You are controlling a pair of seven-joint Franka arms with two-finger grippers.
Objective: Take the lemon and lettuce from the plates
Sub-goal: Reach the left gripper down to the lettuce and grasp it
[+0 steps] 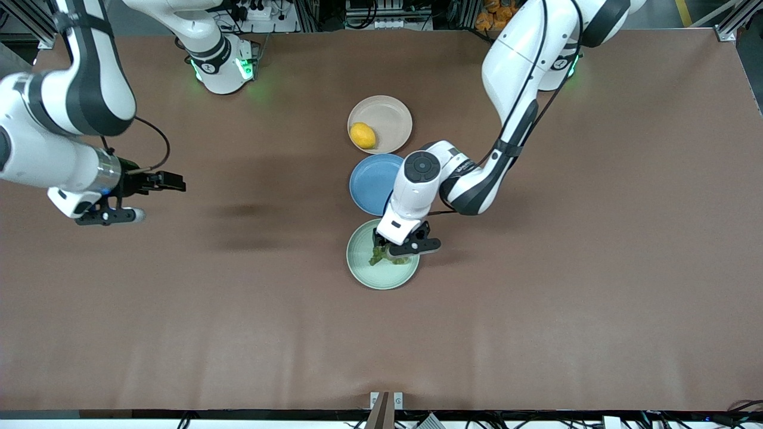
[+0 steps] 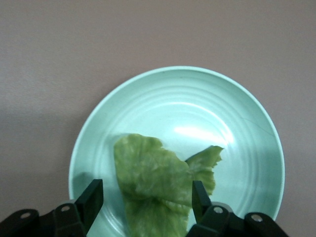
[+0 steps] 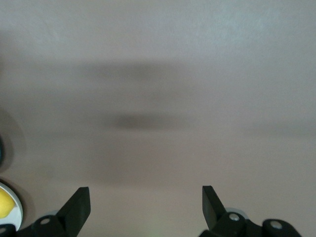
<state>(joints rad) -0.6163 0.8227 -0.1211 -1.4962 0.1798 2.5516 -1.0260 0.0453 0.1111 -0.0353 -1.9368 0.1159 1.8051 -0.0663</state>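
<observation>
Table [image 1: 596, 298]: three plates in a row mid-table. Cream plate [image 1: 390, 116] nearest the bases, lemon [image 1: 362, 135] on it. Blue plate [image 1: 371, 182] between. Mint plate [image 1: 381, 277] nearest the camera, lettuce [image 2: 158, 182] on it. Left gripper [image 2: 147, 197] is just above the mint plate, fingers apart, straddling the leaf, no clamp yet. Pinch where the leaf is bunched, stay off the rim. Right gripper [image 3: 145, 202] moves over bare table at the right arm's end, fingers apart.

table [image 1: 536, 333]: brown, matte | light: soft shadows | top edge: metal frames [image 1: 730, 24], cables [image 1: 256, 12]
</observation>
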